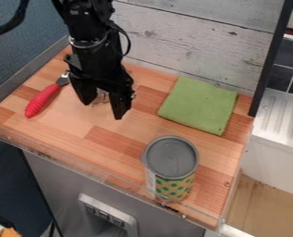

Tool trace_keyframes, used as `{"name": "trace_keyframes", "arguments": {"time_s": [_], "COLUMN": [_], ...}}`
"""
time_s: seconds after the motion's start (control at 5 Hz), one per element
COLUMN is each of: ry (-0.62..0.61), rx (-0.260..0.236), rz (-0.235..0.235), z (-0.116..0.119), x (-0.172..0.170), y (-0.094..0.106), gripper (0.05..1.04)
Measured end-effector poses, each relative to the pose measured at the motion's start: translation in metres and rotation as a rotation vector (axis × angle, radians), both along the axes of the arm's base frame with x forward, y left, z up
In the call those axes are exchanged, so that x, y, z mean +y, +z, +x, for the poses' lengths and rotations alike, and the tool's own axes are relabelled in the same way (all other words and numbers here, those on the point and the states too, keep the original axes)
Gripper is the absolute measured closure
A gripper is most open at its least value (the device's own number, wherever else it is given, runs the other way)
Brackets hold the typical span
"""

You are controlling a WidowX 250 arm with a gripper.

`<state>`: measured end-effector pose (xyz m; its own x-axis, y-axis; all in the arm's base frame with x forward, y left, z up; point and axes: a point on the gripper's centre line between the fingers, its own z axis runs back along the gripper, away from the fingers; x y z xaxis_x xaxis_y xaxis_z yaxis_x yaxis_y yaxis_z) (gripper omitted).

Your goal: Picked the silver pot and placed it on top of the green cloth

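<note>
Both fingers of the end effector (103, 111) stand spread; centre them around the silver pot (101, 97) before closing.

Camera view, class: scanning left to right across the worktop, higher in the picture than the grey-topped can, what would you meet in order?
Red-handled utensil → black two-finger gripper → folded green cloth.

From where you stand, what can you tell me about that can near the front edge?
The can stands upright on the wooden counter, close to its front edge and apart from the green cloth. It is cylindrical, with a round grey top, perhaps metal, and a label of green spots on yellow, whitish at one side.
</note>
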<state>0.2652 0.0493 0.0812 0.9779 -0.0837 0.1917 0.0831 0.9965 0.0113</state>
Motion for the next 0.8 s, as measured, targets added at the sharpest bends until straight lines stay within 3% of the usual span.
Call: {"name": "trace_keyframes", "arguments": {"time_s": [0.2,0.4,0.8], "ry": [0.011,0.068,0.136], "rx": [0.029,0.044,0.021], "rz": [-0.013,-0.038,-0.012], "z": [-0.001,0.029,0.091], "x": [-0.001,0.009,0.035], "y": [-0.008,-0.015,-0.02], "gripper": [0.085,0.085,0.085]}}
